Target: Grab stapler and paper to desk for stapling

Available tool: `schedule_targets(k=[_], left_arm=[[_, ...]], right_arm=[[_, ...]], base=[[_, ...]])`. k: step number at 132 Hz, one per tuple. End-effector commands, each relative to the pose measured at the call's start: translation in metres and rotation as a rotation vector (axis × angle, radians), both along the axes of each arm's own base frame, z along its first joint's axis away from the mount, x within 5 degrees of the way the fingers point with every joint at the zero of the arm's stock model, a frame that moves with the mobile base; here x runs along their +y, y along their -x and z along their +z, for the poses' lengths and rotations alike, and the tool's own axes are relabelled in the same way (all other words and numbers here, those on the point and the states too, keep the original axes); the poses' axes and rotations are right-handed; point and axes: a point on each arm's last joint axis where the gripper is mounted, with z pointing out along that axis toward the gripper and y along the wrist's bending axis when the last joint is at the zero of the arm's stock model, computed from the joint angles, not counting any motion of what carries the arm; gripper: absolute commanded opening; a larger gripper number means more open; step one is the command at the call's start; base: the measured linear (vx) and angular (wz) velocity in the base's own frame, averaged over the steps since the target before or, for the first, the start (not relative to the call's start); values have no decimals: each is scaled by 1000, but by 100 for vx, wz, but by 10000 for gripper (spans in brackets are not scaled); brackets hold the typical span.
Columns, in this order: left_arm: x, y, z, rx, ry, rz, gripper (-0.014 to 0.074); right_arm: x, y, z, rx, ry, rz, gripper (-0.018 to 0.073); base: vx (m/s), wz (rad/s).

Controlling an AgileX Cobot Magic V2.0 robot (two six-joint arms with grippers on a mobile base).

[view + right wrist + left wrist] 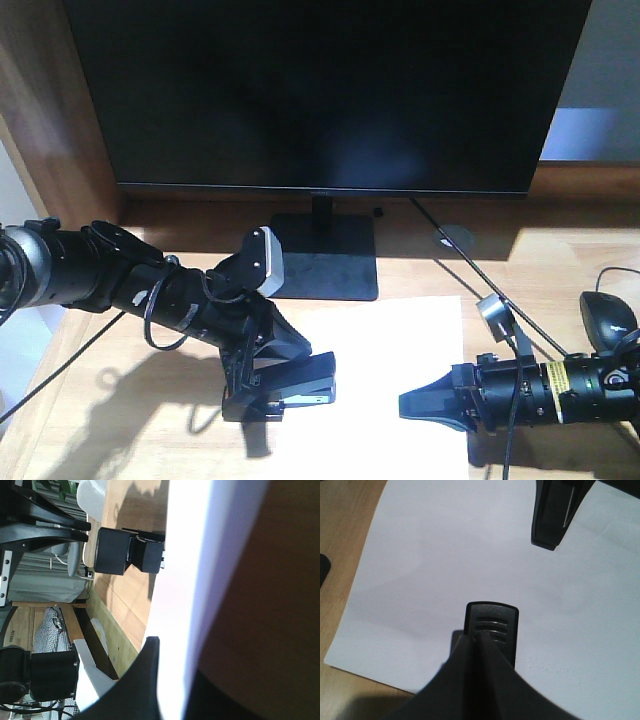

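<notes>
The white paper (390, 350) lies on the light wood desk (120, 420), in front of the monitor stand. My left gripper (290, 390) hangs low over the paper's left part and is shut on the black stapler (312, 382). In the left wrist view the stapler's ribbed end (492, 620) sticks out past the closed fingers, above the paper (445, 555). My right gripper (405, 405) reaches in from the right at the paper's right edge. In the right wrist view the paper (185, 580) runs between the two fingers, so that gripper (172, 680) is shut on it.
A large black monitor (320, 90) on a flat black stand (325, 260) fills the back of the desk. A black mouse (605, 315) sits at the far right. A cable (480, 270) crosses the desk behind the right arm. A wooden wall panel (50, 100) rises at the left.
</notes>
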Motion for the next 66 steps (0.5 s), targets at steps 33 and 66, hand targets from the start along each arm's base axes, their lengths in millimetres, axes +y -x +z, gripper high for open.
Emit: schedule_targets(k=[33, 66], left_arm=[[-5, 0, 26, -31, 82, 0, -6], [-5, 0, 26, -31, 82, 0, -6]], right_arm=[[3, -3, 17, -48, -93, 11, -3], [3, -3, 17, -52, -92, 13, -3]], base=[[0, 0], [0, 0]])
